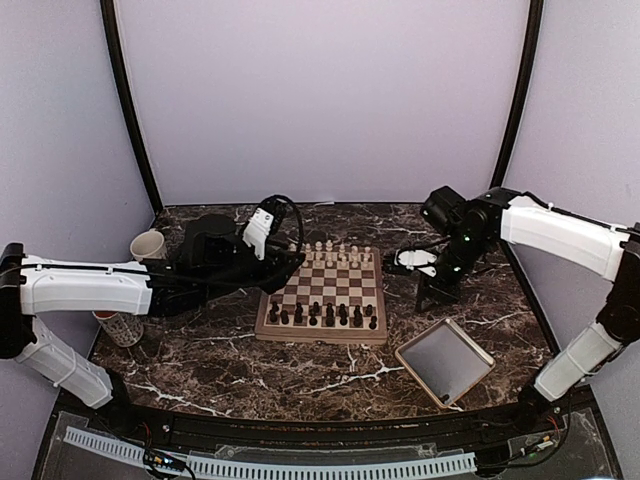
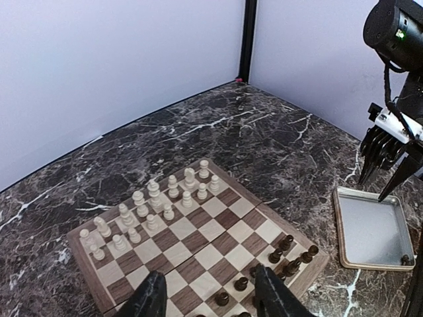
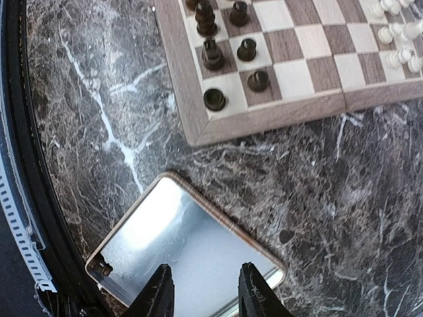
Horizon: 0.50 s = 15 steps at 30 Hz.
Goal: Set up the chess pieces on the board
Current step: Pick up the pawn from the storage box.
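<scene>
Hovering with left gripper (image 2: 210, 281) parted and empty over left edge of board (image 1: 320, 337), dark chess pieces (image 1: 325, 316) just nearer (right gripper (image 3: 203, 277) parted, empty, above beige tray (image 1: 445, 362)).

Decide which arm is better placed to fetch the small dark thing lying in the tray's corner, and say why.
Right, most likely. The right gripper hangs open right by the tray, whose corner holds the dark thing; the left gripper hovers over the board, farther from the tray.

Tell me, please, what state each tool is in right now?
Left tool: open, holding nothing.
Right tool: open, holding nothing.
</scene>
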{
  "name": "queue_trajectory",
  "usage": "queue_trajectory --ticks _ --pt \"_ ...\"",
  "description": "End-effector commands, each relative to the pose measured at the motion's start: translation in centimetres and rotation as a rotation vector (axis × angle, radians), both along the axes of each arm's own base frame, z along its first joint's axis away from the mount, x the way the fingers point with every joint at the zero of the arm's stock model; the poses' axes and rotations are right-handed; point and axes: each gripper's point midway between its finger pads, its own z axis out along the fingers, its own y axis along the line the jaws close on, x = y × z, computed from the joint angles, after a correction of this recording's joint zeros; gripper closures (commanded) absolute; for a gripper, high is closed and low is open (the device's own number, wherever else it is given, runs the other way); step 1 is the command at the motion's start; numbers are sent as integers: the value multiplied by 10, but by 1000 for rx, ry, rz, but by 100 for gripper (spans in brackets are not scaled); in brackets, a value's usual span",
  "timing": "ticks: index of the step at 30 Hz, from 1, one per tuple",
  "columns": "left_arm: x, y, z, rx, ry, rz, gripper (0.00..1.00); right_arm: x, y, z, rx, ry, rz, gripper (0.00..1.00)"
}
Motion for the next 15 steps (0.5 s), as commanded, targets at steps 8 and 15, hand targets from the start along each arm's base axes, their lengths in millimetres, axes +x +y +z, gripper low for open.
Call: queue_trajectory --ticks 8,15 --pt "-12 -61 -3 45 127 -234 56 -66 -43 -39 -6 25 95 66" --pt "-10 -70 -7 40 145 -235 57 -110 -40 -67 -70 -22 266 66"
